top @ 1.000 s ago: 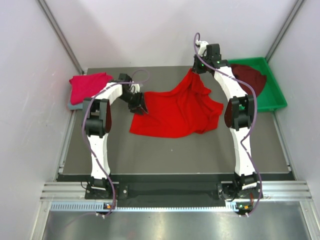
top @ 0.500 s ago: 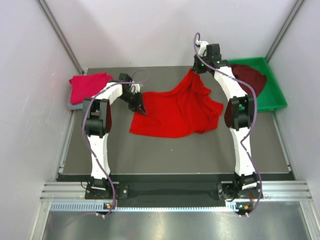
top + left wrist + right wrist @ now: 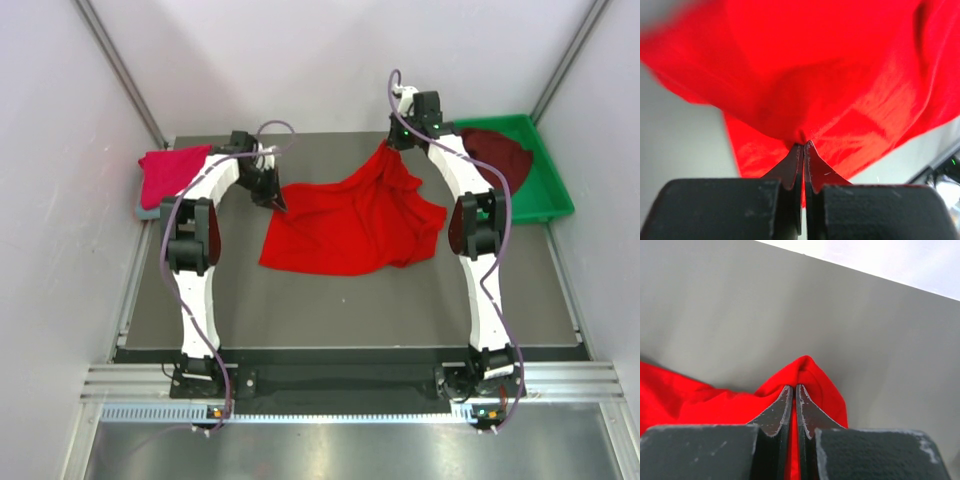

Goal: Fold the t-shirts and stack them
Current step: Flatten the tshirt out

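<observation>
White walls (image 3: 60, 200) close in a dark counter (image 3: 350, 300). We see our left pincer (image 3: 803, 145) clenched on the left edge of the bright red t-shirt (image 3: 350, 225), and our right pincer (image 3: 792, 388) clenched on its far corner. The rest of the shirt is spread mid-counter. A crimson-pink t-shirt (image 3: 175, 172) lies far left, and a dark maroon t-shirt (image 3: 497, 152) sits in the green tray (image 3: 556, 205).

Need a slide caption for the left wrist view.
Left pincer shut on a pinched fold of the bright red t-shirt.

Robot lab cell: dark table (image 3: 350, 300) boxed by bare white panels (image 3: 60, 250), aluminium rail (image 3: 125, 385) along the near edge, left arm (image 3: 195, 290) and right arm (image 3: 482, 290) bolted to it.
</observation>
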Tool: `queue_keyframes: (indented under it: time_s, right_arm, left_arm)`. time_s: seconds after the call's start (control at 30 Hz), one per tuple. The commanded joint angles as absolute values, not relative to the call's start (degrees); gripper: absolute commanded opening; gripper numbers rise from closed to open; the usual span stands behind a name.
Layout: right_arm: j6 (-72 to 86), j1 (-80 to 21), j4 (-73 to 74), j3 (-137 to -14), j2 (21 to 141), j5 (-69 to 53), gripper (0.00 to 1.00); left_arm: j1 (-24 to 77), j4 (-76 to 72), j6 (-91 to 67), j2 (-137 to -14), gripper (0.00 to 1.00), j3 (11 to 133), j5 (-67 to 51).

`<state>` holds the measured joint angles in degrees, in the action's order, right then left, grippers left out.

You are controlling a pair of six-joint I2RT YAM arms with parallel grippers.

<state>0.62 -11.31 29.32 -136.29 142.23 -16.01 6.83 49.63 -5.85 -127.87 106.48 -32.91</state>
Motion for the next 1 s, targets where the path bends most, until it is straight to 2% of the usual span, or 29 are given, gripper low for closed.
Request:
queue_keyframes:
  time_s: [0.0,0.2,0.27,0.4,0.5,0.6,0.7,0.8,0.97]
  right_arm:
    - [-1.2,-10.4,27.2,-139.4,142.9,-14.3,0.0]
    - [-2.5,-10.1,27.2,-139.4,144.0,-10.6,0.0]
    - [-2.8,-10.2,27.2,-139.3,144.1,-8.1,0.03]
    - [-4.8,-10.4,27.8,-139.1,142.6,-4.0,0.43]
    - [-7.0,-10.3,28.8,-137.2,138.8,-0.8,0.51]
    - [-10.5,-10.3,30.8,-134.3,134.0,-2.1,0.54]
    - [-17.7,-11.4,34.5,-128.7,128.5,-12.6,0.54]
    - [-24.4,-14.2,35.2,-117.4,121.1,-21.3,0.49]
    - [-22.4,-17.8,39.5,-111.3,118.8,-27.2,0.47]
  left_arm:
    - [5.2,48.6,-3.5,-126.0,0.0,114.0,-30.2]
    - [5.2,46.4,-3.3,-129.4,0.0,118.8,-28.7]
    - [5.2,46.1,-3.3,-131.4,0.0,120.0,-28.8]
    - [5.0,44.6,-3.3,-135.1,0.0,123.6,-26.5]
    - [4.9,43.8,-3.2,-137.7,0.0,126.8,-25.1]
    - [4.7,43.2,-3.4,-139.5,0.0,128.8,-23.9]
    - [4.6,42.5,-4.2,-140.1,0.0,129.5,-24.4]
    - [4.5,42.0,-5.2,-140.4,0.0,130.1,-25.2]
    - [4.4,41.8,-6.3,-140.0,0.0,130.0,-27.0]
